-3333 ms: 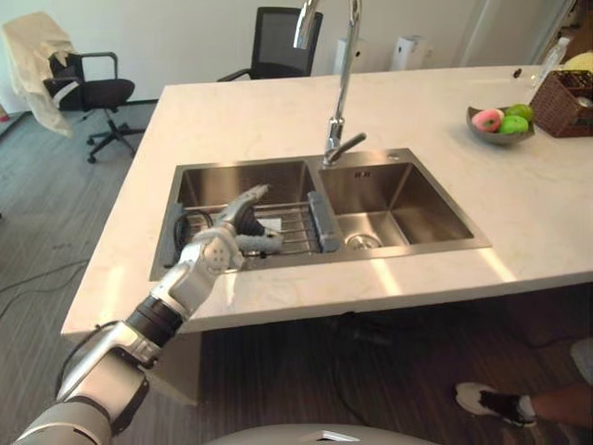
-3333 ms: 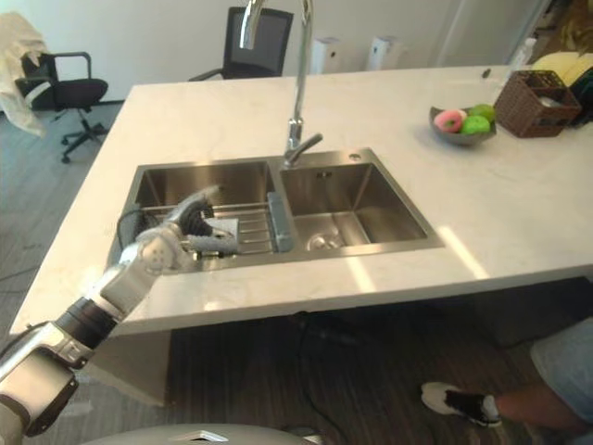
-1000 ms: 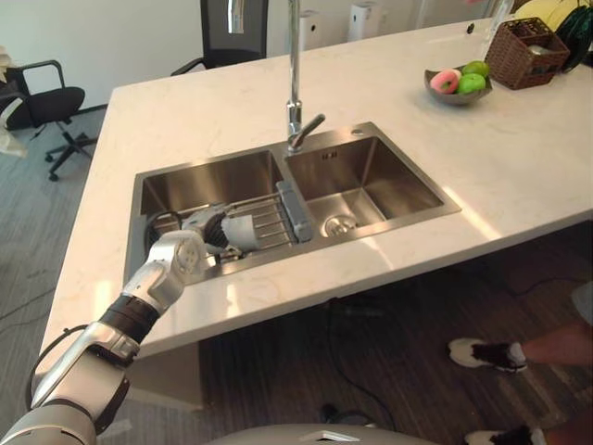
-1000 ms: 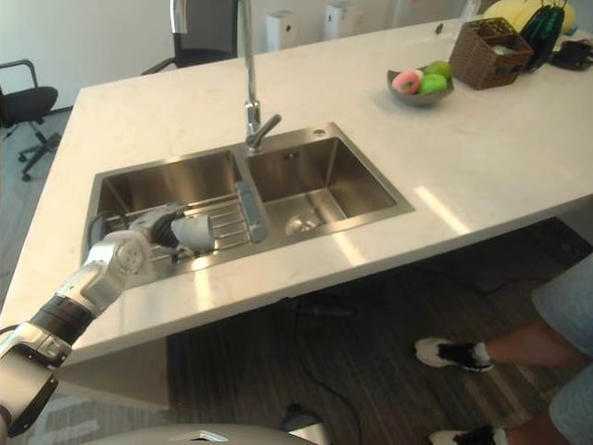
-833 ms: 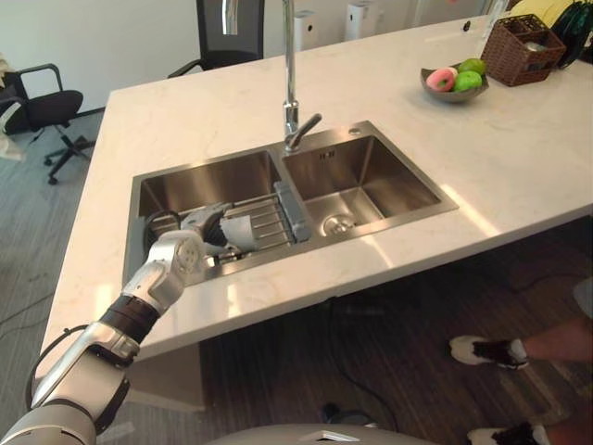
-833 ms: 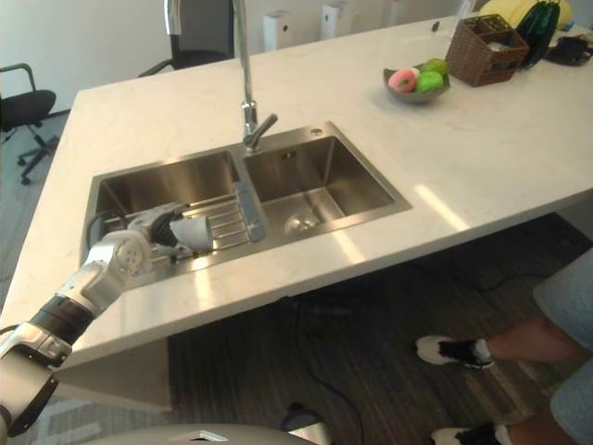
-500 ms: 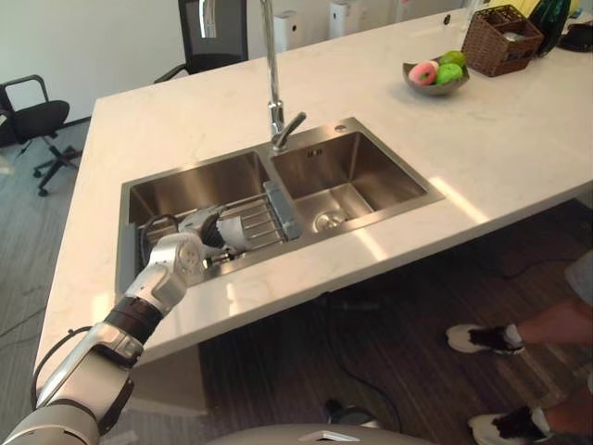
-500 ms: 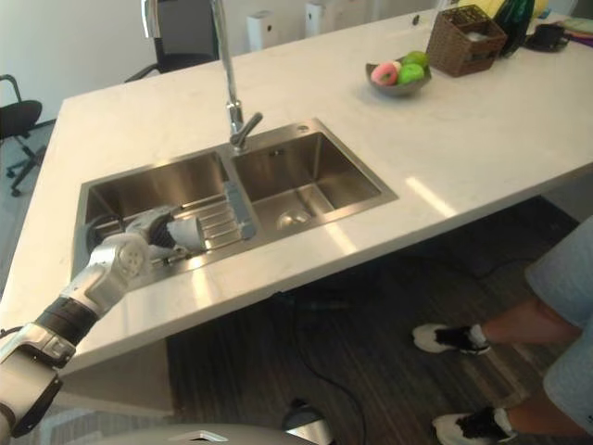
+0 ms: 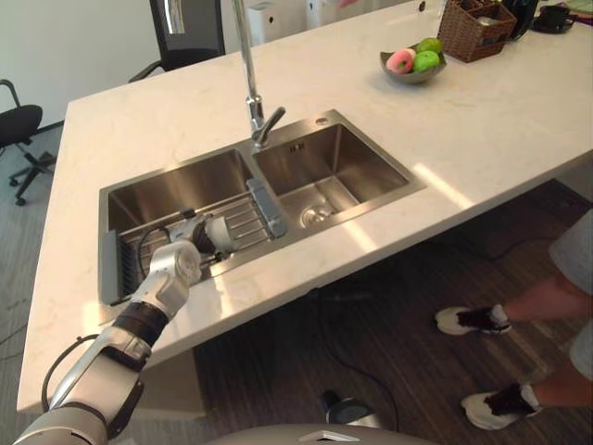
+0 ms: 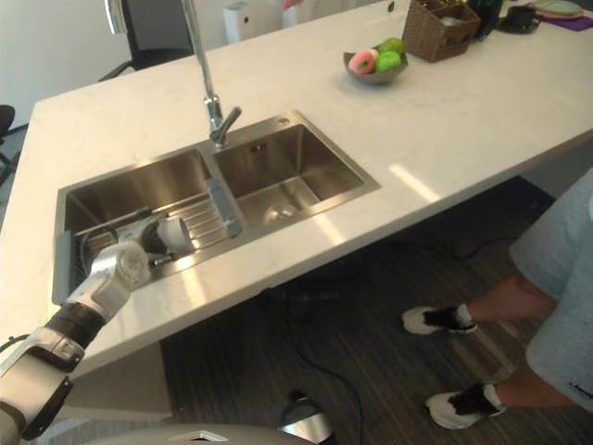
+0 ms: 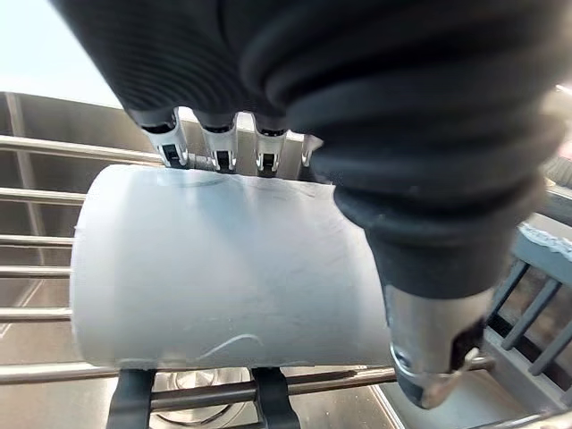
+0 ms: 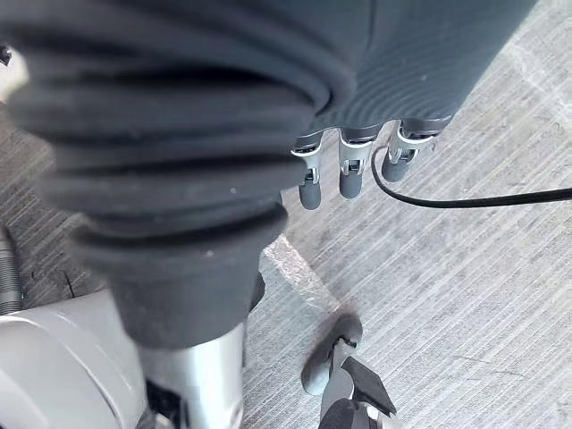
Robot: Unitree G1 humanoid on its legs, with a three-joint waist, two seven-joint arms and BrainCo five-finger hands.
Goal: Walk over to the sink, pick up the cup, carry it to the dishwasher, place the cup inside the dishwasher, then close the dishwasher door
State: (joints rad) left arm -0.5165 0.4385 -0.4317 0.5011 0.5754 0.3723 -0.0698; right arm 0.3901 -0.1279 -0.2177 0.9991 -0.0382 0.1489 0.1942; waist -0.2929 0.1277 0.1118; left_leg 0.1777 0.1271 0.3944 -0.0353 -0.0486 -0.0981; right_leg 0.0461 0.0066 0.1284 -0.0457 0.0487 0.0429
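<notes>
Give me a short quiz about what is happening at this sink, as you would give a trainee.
1. True or false: the cup lies on its side on the wire rack.
2. Which hand is open round it? A) left B) right
3. Fill in: the fruit bowl stands near a woven ____.

Key: 1 true; 2 A; 3 basket.

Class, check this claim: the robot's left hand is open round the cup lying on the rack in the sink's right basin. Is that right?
No. The left hand is open round the cup lying on the rack in the left basin of the sink, not the right; the left eye view shows it.
</notes>
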